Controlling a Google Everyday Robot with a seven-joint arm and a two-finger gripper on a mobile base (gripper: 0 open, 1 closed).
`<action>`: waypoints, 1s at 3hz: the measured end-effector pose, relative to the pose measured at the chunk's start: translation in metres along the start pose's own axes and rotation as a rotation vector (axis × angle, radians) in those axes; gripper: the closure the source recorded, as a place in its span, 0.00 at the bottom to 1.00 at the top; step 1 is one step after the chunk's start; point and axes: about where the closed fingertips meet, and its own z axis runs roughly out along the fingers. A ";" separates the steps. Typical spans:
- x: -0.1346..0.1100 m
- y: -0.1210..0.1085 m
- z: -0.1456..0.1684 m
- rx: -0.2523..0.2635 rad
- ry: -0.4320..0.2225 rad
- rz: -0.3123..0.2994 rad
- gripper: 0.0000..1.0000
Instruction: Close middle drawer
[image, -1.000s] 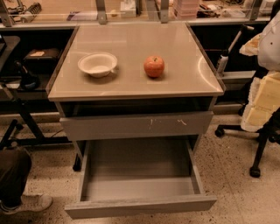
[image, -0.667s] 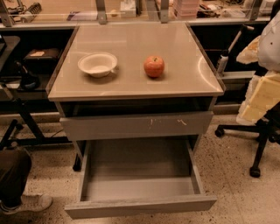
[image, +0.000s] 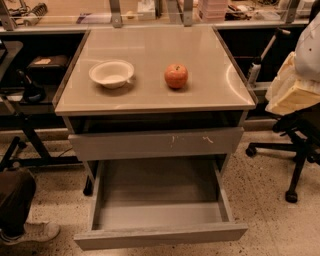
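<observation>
One middle drawer (image: 160, 200) — pulled out — lies well apart from fingers (image: 295, 97) at right; spread unclear.

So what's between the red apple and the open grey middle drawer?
In the camera view: the beige tabletop's front edge and the taller scratched grey drawer front. Gripper partly in view; arm at right edge.

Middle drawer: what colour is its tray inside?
Plain grey throughout the middle drawer, seen in the camera view; the tool is at the right edge.

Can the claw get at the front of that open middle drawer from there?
Likely yes: the claw sits up at the right edge, and nothing blocks the drawer front below.
</observation>
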 end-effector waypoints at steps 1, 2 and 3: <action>0.000 0.000 0.000 0.000 0.000 0.000 0.88; 0.000 0.000 0.000 0.000 0.000 0.000 1.00; 0.003 0.002 0.002 0.002 0.016 0.001 1.00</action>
